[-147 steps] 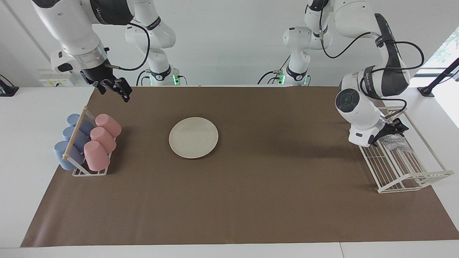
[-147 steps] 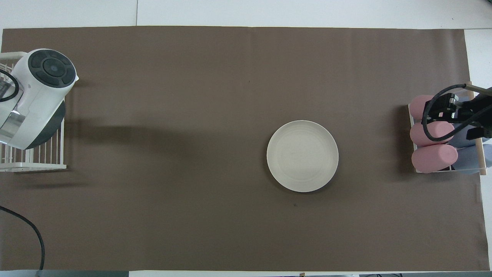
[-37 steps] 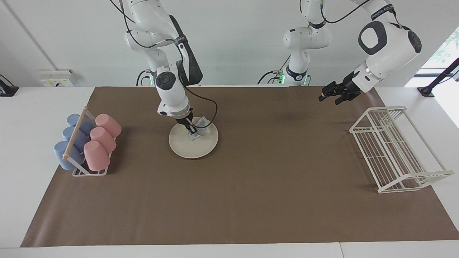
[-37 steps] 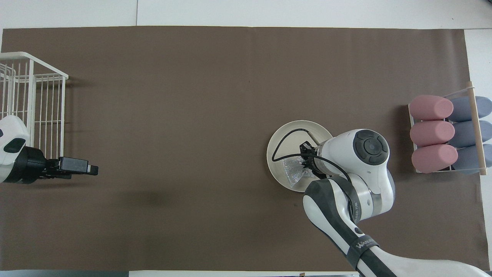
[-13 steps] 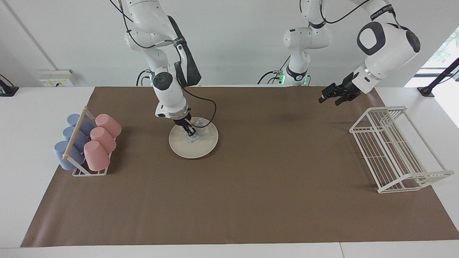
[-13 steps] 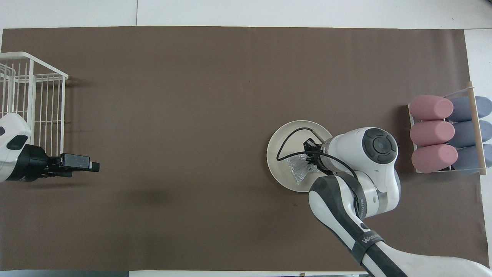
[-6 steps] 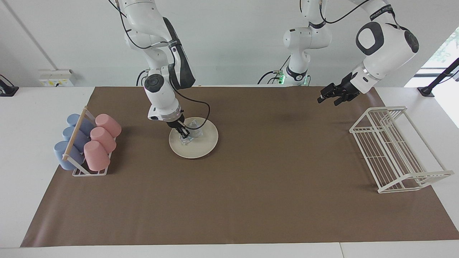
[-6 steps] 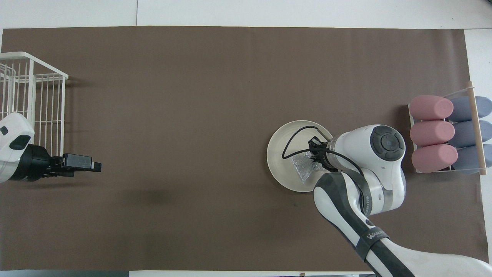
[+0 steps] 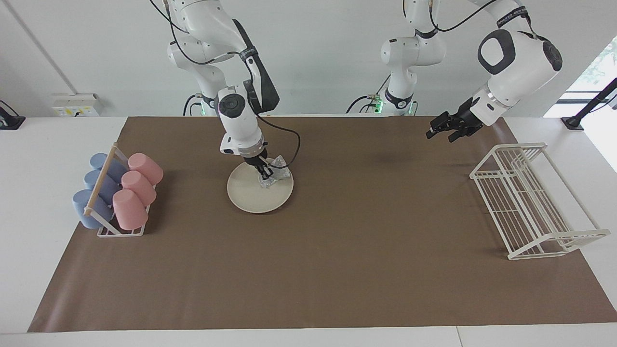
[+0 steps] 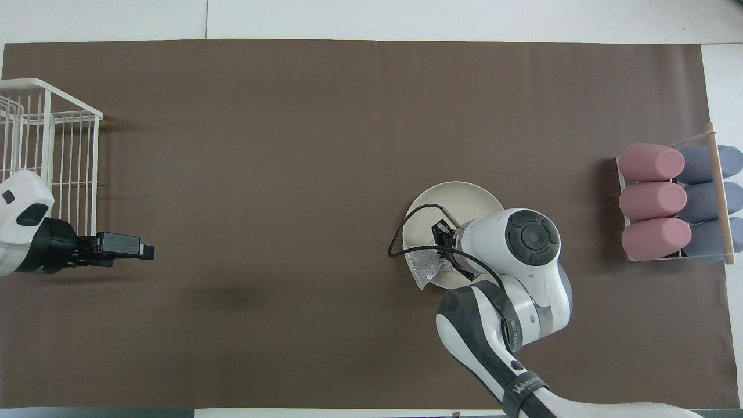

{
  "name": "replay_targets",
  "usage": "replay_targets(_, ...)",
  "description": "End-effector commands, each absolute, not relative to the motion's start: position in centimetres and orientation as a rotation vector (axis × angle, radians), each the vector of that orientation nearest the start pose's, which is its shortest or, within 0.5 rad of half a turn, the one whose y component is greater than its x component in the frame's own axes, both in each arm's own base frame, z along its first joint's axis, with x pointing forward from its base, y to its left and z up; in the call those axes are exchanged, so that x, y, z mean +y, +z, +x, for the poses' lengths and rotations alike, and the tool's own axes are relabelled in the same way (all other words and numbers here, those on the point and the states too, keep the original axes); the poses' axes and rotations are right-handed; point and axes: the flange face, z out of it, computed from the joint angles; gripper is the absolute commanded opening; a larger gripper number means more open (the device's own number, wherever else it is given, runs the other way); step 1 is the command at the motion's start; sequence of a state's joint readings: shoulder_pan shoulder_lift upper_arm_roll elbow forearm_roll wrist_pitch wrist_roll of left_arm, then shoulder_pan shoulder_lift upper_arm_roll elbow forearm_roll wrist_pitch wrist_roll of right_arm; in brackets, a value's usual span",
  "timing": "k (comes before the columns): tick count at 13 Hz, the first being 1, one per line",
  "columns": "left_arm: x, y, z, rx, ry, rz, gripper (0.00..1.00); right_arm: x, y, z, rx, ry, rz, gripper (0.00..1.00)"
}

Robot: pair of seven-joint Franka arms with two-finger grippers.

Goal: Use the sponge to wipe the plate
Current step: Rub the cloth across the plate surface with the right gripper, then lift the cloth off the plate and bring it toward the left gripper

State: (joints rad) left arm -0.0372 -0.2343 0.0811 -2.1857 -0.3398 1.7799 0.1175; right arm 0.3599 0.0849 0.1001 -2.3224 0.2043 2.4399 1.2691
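Since half a second ago the right gripper [image 9: 264, 172], clamped on the sponge [image 9: 273, 175], swings it to the plate [image 9: 253, 195] edge nearer the robots mid-wipe, later letting it go, while the left gripper [image 9: 437, 129] waits unclenched over the bench's left end, by the wire rack.

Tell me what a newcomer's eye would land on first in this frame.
The right gripper stands out first, shut on the silvery sponge and pressing it onto the cream plate on the brown mat, at the plate's edge nearer the robots. Next come the pink and blue cups stacked in a rack at the right arm's end. The left gripper waits open in the air near the white wire rack at the left arm's end.
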Motion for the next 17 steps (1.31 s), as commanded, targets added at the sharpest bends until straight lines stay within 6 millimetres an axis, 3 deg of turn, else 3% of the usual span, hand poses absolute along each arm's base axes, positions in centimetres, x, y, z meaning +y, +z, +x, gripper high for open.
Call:
replay_targets(1, -0.9, 47.7, 46.7, -0.043, 0.258, -3.466, 1.0, 22.8, 30.1, 46.6, 1.439, 0.127, -2.642, 0.0)
replay_targets(3, -0.9, 47.8, 46.8, -0.05, 0.246, -3.466, 1.0, 24.0, 32.5, 48.3, 1.526, 0.133, -2.573, 0.0)
replay_targets(5, -0.9, 47.8, 46.8, -0.046, 0.253, -3.466, 1.0, 27.1, 35.9, 49.5, 1.563, 0.212, -2.581, 0.0)
replay_targets(8, -1.0, 47.8, 46.7, -0.097, 0.273, -3.464, 1.0, 30.5, 43.0, 51.1, 1.667, 0.27, -2.526, 0.0)
replay_targets(10, -1.6, 48.0, 46.7, -0.09, 0.274, -3.48, 1.0, 32.4, 47.8, 49.8, 1.645, 0.301, -2.585, 0.0)
replay_targets(12, -3.5, 48.5, 46.6, -0.147, 0.301, -3.612, 1.0, 33.8, 52.1, 48.3, 1.652, 0.282, -2.574, 0.0)
replay_targets(14, -4.9, 49.3, 46.5, -0.25, 0.384, -3.754, 1.0, 33.9, 56.2, 47.8, 1.608, 0.197, -2.563, 0.0)
replay_targets(15, -5.4, 49.6, 46.4, -0.287, 0.409, -3.823, 1.0, 34.1, 57.8, 47.9, 1.603, 0.182, -2.539, 0.0)
replay_targets(17, -6.1, 50.6, 46.5, -0.394, 0.447, -3.967, 1.0, 34.3, 58.1, 47.5, 1.656, 0.184, -2.527, 0.0)
